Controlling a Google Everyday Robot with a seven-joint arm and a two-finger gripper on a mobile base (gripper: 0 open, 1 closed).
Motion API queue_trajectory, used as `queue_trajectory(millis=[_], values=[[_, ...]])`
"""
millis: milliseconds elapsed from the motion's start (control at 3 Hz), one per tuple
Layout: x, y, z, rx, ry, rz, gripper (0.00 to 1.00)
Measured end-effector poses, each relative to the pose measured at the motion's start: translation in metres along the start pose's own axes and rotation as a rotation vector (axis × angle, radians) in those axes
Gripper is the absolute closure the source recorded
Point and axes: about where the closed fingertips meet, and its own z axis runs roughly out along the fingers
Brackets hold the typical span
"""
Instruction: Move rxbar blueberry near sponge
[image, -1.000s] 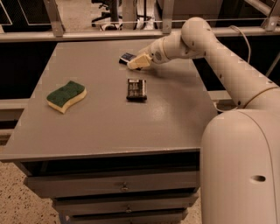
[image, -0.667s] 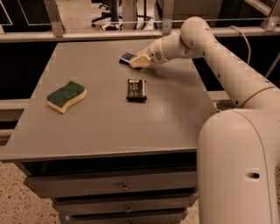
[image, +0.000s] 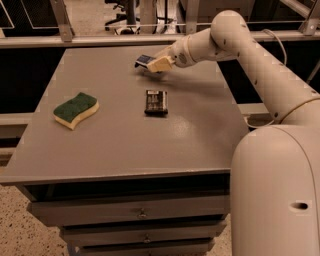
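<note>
My gripper (image: 159, 64) is at the blue bar (image: 143, 60); grip: cannot tell. Confirm a firm hold before carrying it to the distant sponge (image: 75, 109).

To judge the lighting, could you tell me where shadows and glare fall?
Camera view: warm, dim light; a soft shadow lies on the table under the gripper, at the rxbar blueberry by the far edge; faint sheen right of the black bar; sponge evenly lit.

Office-like robot test space, grey work table (image: 125, 145) atop a drawer cabinet (image: 140, 215), speckled floor (image: 20, 225) at 7 o'clock, swivel-chair base (image: 122, 25) behind a metal rail (image: 90, 40) at 12 o'clock, gripper (image: 159, 64) low over the tabletop at 1 o'clock
</note>
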Motion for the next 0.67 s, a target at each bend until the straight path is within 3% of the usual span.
queue_trajectory(millis=[333,667], values=[[-0.015,0.031,-0.03,-0.051,0.0,-0.035,1.0],[-0.025,0.09,-0.052,-0.151,0.021,-0.091,1.0]])
